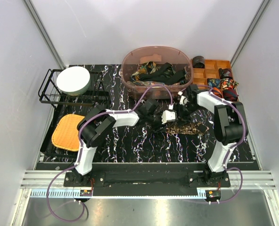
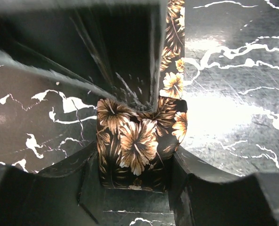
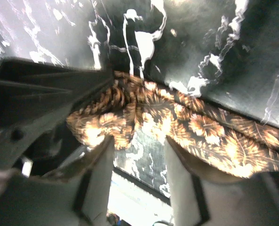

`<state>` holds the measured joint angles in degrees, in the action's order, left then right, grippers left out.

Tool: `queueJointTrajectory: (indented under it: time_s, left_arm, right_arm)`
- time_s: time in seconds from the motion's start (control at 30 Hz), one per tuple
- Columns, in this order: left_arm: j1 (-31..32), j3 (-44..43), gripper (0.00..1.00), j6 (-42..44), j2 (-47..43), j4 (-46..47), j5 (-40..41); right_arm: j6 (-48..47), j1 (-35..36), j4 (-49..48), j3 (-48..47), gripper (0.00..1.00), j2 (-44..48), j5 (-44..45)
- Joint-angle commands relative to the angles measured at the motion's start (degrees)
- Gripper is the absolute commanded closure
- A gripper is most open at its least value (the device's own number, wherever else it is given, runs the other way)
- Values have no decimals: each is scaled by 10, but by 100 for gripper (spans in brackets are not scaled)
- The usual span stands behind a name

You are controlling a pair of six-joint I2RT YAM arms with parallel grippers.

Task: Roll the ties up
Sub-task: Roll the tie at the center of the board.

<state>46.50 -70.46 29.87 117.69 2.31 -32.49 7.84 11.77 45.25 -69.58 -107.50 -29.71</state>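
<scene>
Your left fingers point(image 2: 69, 188) clasp the rolled end of the brown floral tie point(image 2: 137, 141) on the black marble surface point(image 2: 233, 117); your right fingers point(image 3: 99, 183) stand apart at its loose length.

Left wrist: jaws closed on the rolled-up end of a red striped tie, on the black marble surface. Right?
Not quite: the tie is not red striped. The left wrist view shows a dark brown tie printed with tan flowers. The rest holds: the left gripper has its jaws closed on the rolled-up end, on the black marble surface.
</scene>
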Motion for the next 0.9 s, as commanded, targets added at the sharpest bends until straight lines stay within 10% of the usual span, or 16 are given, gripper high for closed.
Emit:
queueJointTrajectory:
  time_s: [0.0,0.33,0.57,0.87]
  left_arm:
    - [13,12,93,39,61,-160,128]
    - [26,-18,91,57,77,-201,147]
    - [30,-20,91,65,73,-233,142]
    - [36,-2,91,77,59,-254,123]
  right_arm:
    - [-31,-31,5,16,44,54,-104]
    - [16,-31,-121,81,45,33,-192]
    - [10,-36,-120,90,78,27,-131]
    - [5,-50,-118,75,50,36,-128]
